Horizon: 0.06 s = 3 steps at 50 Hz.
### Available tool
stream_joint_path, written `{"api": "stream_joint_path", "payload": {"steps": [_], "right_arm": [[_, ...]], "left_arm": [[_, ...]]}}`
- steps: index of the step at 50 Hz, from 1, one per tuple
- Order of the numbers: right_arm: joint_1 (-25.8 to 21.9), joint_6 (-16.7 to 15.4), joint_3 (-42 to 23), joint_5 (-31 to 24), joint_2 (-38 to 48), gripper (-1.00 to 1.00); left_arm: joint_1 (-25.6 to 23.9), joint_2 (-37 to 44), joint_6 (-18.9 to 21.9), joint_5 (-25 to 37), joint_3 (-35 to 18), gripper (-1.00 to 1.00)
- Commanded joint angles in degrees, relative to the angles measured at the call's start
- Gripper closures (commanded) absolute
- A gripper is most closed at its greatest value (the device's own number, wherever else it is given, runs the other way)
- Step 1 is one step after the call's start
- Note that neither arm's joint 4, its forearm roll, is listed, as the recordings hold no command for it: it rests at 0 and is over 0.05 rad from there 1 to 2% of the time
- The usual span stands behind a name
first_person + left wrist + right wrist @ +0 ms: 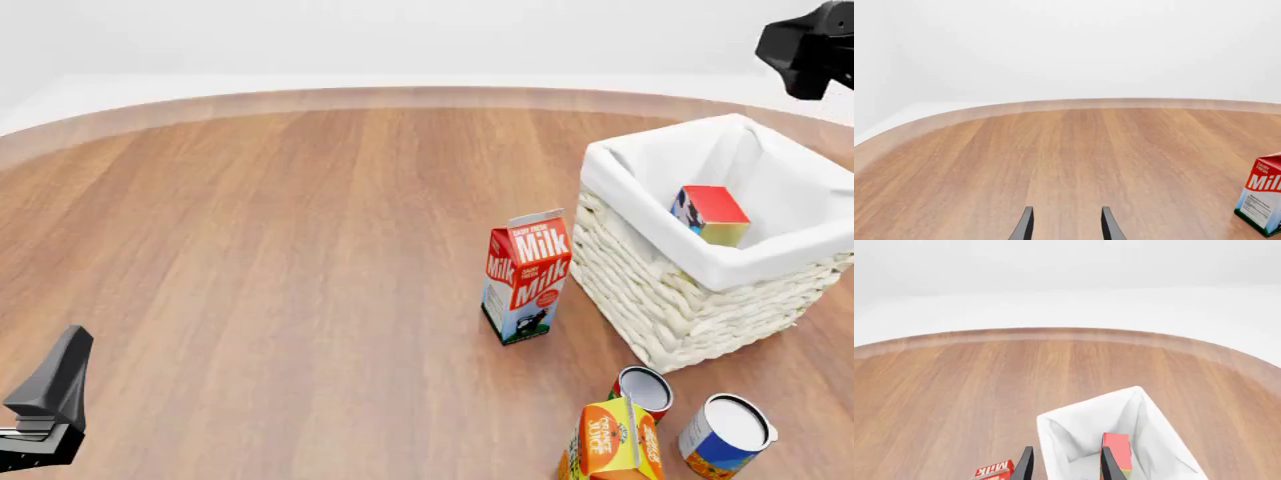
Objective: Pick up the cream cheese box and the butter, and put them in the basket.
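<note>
**Front view: butter in the basket, both arms pulled back**

Front view, from left to right: the left gripper [47, 400] sits low at about 8 o'clock on the table [267, 230], a dark wedge at the frame's edge, well apart from every object. Its own wrist view shows two dark fingertips [1024, 227] spread with bare wood between them, so that hand is released and empty; the milk carton [1262, 192] stands off to one side of that view.

Near the middle stands that one red milk carton [527, 275], upright, just beside the basket's near-left wall. At 5 o'clock is a cluster of three: one orange juice carton [611, 440], one small red-walled can [643, 390] behind it, and one blue-labelled can [725, 432] beside it, all just in front of the basket.

At 3 o'clock sits the single basket [667, 290], white liner folded over its rim. One butter box [711, 215] lies inside, tilted near the middle.

At 1 o'clock, high above the basket's far corner, hangs the right gripper [807, 50], raised clear. Its wrist view looks down on the basket [1074, 432] and butter [1118, 452], with its fingertips [1025, 465] parted and holding nothing.

I see the cream cheese box beside the butter in the basket.
</note>
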<state>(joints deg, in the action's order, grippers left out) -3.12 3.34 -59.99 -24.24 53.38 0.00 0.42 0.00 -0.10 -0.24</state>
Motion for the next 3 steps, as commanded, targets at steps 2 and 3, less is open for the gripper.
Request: {"api": "stream_joint_path", "payload": {"steps": [2, 3], "right_arm": [[-2.8, -0.1, -3.3, -5.2, -5.6, -1.0], [-3.1, -0.2, -3.8, -5.7, -6.0, -1.0]], "left_arm": [[0.0, 0.0, 0.0, 0.0, 0.0, -1.0], [0.0, 0.0, 0.0, 0.0, 0.0, -1.0]]}}
